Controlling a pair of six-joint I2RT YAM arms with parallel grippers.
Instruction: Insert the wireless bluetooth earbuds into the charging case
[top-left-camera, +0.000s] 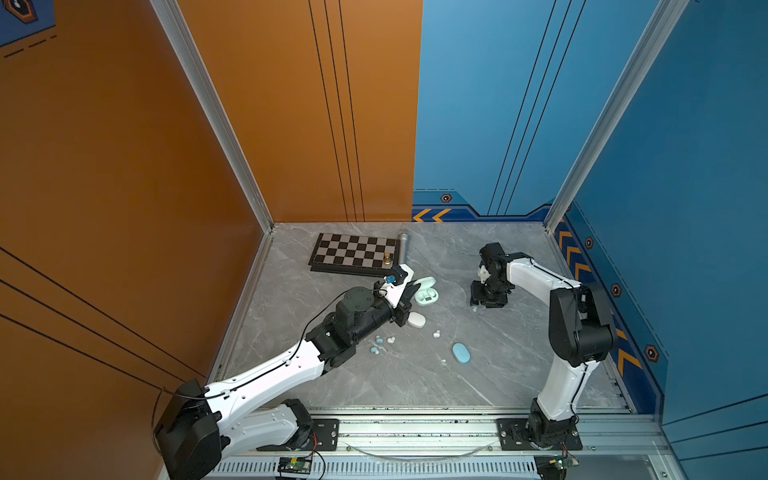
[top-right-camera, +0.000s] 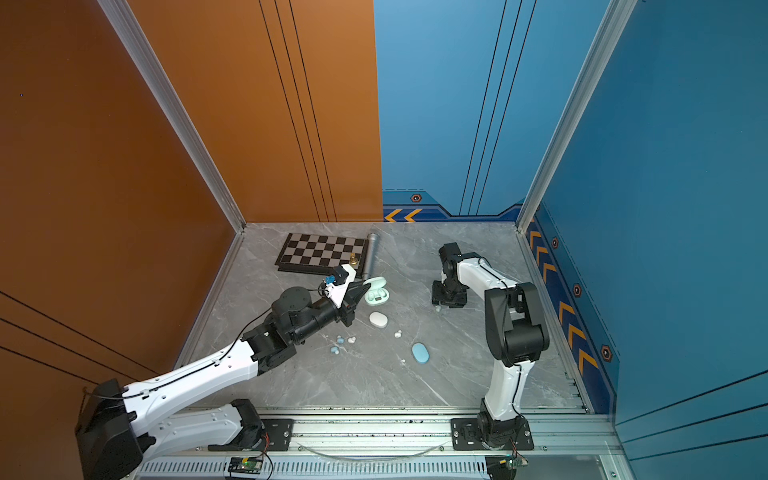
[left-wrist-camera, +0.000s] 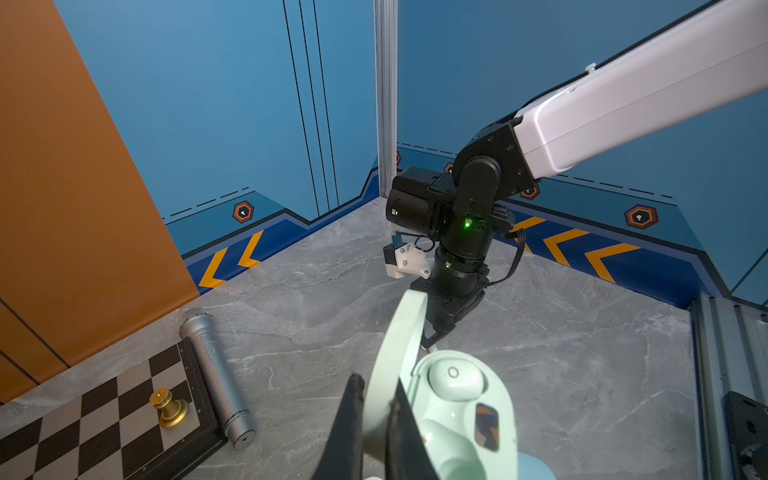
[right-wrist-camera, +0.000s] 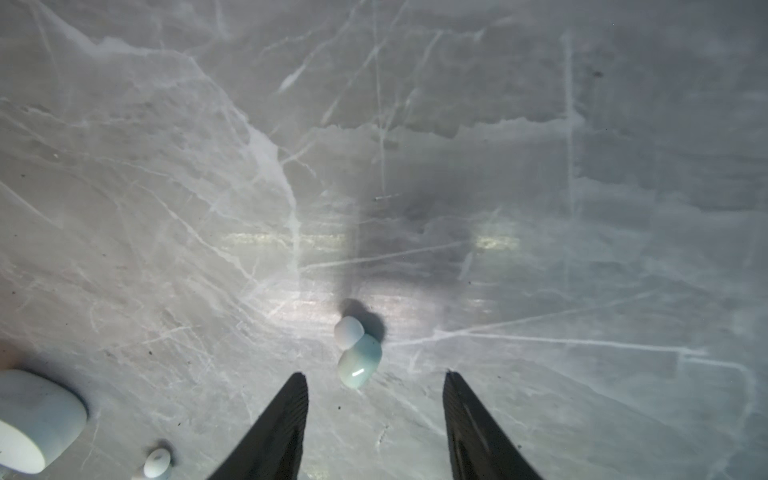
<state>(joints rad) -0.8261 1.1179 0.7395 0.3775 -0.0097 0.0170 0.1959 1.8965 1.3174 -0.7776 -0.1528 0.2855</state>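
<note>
The mint green charging case (top-left-camera: 426, 292) (top-right-camera: 376, 293) lies open mid-table. My left gripper (left-wrist-camera: 376, 401) (top-left-camera: 409, 293) is shut on its raised lid (left-wrist-camera: 401, 340). One mint earbud (left-wrist-camera: 455, 379) sits in a socket of the case; the socket beside it looks empty. My right gripper (right-wrist-camera: 376, 374) (top-left-camera: 482, 302) hangs open just above the table. A pale green earbud (right-wrist-camera: 358, 359) (top-left-camera: 474, 308) lies right in front of its fingertips, untouched. More earbuds lie loose nearer the front: a white one (top-left-camera: 436, 333), another white one (top-left-camera: 390, 340) and light blue ones (top-left-camera: 376, 349).
A closed white case (top-left-camera: 417, 320) (right-wrist-camera: 33, 419) lies beside the left gripper, and a closed blue case (top-left-camera: 461, 353) nearer the front. A chessboard (top-left-camera: 353, 253) with a gold piece (top-left-camera: 387, 258) and a silver microphone (top-left-camera: 403, 243) lie at the back. Walls enclose three sides.
</note>
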